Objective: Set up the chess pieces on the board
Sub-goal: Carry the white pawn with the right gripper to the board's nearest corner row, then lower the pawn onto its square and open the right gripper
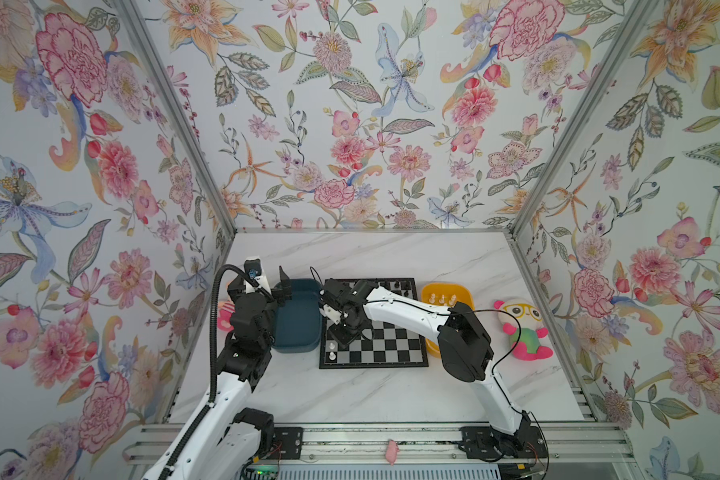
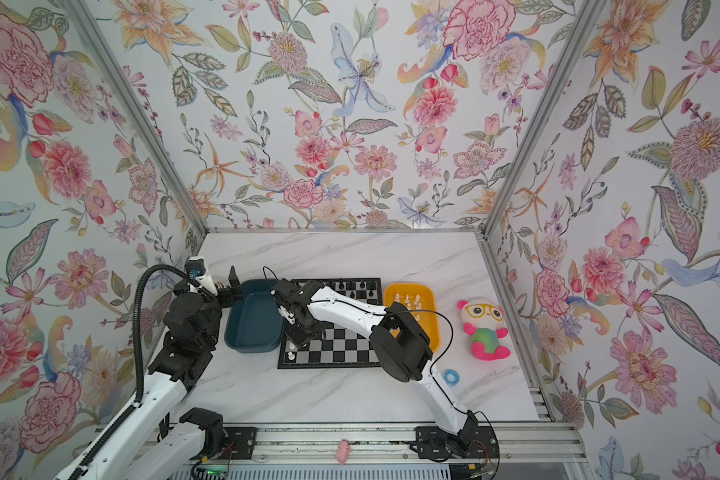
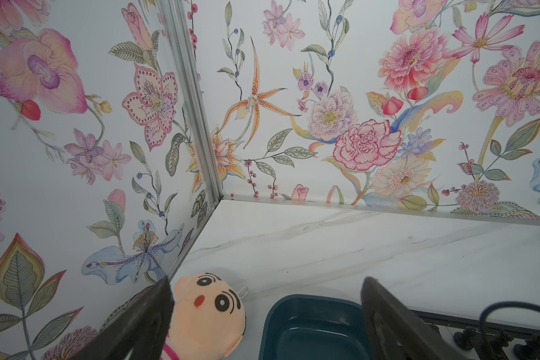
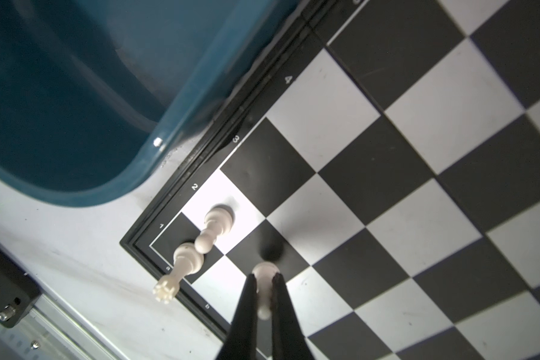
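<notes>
The board lies mid-table in both top views. My right gripper is shut on a white pawn, held base down just above a black square near the board's near-left corner, its shadow under it. Beside it two white chess pieces stand on the board: a pawn and a crowned piece on the corner square. More white pieces sit in the yellow tray. My left gripper hangs open and empty over the teal tray's far-left corner.
The dark teal tray touches the board's left edge. Black pieces line the far row. A panda plush sits right of the yellow tray, a peach plush by the left wall, and a blue ring near my right arm.
</notes>
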Robot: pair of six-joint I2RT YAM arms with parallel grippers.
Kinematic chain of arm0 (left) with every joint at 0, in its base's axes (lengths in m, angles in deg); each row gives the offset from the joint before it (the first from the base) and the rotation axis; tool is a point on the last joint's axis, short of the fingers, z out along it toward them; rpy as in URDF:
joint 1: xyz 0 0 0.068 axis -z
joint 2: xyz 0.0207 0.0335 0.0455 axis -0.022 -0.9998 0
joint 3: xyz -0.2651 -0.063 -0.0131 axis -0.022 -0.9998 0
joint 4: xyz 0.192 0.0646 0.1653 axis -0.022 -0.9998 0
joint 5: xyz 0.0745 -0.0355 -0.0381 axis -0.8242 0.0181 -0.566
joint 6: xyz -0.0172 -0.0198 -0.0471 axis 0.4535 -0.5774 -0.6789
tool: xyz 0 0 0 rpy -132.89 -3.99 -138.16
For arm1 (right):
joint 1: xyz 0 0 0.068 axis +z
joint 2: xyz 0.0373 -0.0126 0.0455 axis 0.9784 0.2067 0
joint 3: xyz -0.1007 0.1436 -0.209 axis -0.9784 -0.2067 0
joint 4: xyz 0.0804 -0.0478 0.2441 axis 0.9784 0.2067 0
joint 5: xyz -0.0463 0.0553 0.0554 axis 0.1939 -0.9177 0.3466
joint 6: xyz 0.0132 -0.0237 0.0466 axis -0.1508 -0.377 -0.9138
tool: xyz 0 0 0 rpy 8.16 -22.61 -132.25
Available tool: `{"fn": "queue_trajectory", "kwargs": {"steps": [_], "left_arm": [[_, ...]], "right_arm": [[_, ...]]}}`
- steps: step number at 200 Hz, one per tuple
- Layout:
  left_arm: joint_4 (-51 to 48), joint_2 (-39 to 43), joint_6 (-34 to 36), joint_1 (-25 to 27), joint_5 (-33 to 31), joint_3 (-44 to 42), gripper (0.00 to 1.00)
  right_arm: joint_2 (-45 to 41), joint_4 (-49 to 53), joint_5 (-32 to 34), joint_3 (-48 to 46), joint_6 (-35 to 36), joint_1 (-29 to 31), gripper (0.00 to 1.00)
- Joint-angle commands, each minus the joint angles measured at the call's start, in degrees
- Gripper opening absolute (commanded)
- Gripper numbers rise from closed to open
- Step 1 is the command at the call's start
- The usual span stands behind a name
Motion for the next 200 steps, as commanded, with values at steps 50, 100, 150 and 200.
{"fn": "queue_trajectory", "kwargs": {"steps": [50, 100, 150, 200], "left_arm": [[0.84, 0.91, -0.54, 0.42, 0.82, -1.11, 0.95], [1.06, 1.09, -0.54, 0.47, 0.92, -1.30, 0.95], [1.13, 1.42, -0.54, 0.42, 1.09, -1.57, 0.95], [1.35, 1.59, -0.54, 0.51, 0.96, -1.92, 0.95]], "right_arm": [[2.23, 0.50, 0.54, -0.81, -1.23, 0.43, 0.00], [2.41, 0.37, 0.27, -1.14, -1.50, 0.45, 0.00], [2.49, 0.39, -0.01, -1.17, -1.71, 0.62, 0.10], [1.45, 0.39, 0.33, -1.59, -1.94, 0.85, 0.18]]}}
